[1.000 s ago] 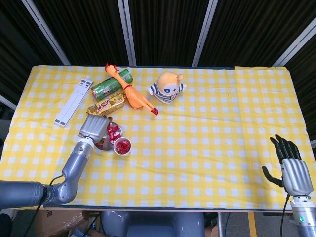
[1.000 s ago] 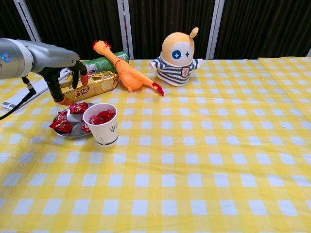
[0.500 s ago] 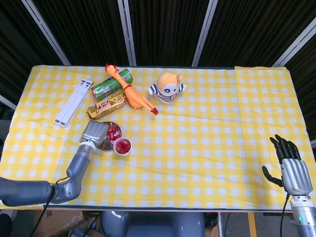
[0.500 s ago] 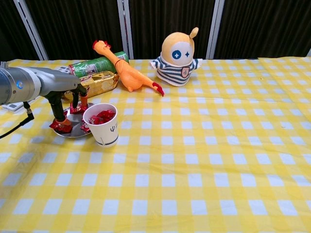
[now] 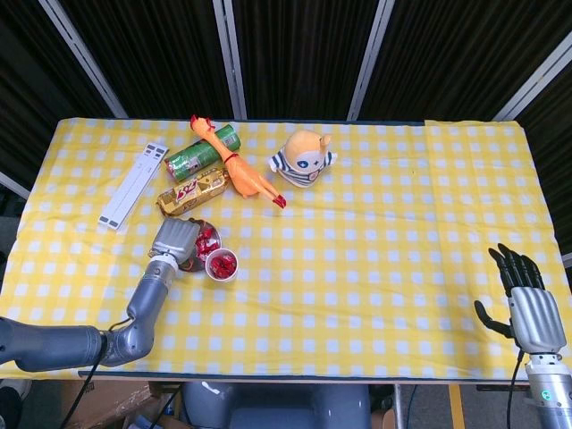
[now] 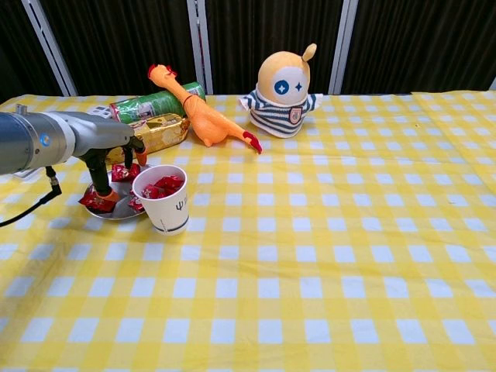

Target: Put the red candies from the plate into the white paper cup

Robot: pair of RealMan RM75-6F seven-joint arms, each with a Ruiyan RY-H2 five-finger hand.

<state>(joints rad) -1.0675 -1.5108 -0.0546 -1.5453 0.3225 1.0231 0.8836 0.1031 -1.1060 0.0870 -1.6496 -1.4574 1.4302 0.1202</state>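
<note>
Several red candies (image 6: 99,201) on the plate (image 6: 116,211), more already in the white paper cup (image 6: 165,200) touching its right edge. Left hand (image 5: 175,241) down over the plate, fingers among the candies; can't tell if it grips one. Right hand (image 5: 529,307) off the surface, fingers spread, holding nothing.

Red foil-wrapped candies (image 6: 99,201) lie heaped on my small round metal plate (image 6: 116,212); the white paper cup (image 6: 164,201) stands upright beside it, holding several candies
</note>
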